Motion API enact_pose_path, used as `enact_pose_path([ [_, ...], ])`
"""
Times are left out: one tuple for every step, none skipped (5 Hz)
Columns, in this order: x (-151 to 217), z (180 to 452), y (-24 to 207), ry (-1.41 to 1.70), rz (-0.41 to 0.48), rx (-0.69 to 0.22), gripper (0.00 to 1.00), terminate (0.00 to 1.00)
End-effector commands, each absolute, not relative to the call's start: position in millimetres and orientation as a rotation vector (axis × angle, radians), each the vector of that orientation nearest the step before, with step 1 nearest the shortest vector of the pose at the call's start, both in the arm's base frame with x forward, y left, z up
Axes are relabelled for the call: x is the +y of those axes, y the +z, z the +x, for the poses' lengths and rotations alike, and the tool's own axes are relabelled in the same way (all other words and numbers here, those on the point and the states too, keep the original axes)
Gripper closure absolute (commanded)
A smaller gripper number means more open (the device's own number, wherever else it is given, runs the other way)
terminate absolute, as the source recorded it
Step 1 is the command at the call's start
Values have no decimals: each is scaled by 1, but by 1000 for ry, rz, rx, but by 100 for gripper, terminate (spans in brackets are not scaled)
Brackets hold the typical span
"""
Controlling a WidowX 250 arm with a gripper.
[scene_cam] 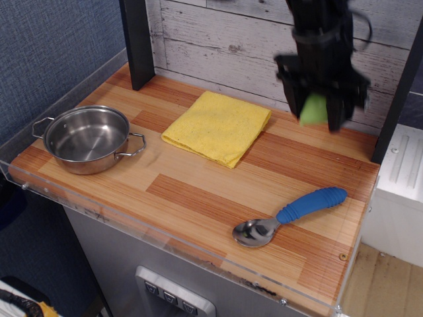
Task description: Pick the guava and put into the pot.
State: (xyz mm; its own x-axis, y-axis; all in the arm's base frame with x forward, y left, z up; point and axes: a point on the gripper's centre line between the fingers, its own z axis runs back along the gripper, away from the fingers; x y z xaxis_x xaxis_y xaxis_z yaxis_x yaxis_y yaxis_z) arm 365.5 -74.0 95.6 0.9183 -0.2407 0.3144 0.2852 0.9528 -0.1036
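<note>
The light-green guava (313, 109) is held between the fingers of my black gripper (316, 113), which is shut on it and lifted well above the back right of the wooden table. The gripper and fruit look motion-blurred. The shiny steel pot (87, 139) with two wire loop handles stands at the front left of the table, far from the gripper, and nothing shows inside it.
A folded yellow cloth (217, 127) lies at the back middle of the table. A spoon with a blue handle (288, 214) lies at the front right. A black post (137, 41) stands at the back left. A clear rim (165, 247) runs along the front edge.
</note>
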Motion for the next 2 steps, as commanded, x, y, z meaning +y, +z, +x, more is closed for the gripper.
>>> enact_pose_path([
  [-10, 320, 152, -160, -123, -387, 100, 0],
  [25, 295, 159, -71, -96, -388, 100, 0],
])
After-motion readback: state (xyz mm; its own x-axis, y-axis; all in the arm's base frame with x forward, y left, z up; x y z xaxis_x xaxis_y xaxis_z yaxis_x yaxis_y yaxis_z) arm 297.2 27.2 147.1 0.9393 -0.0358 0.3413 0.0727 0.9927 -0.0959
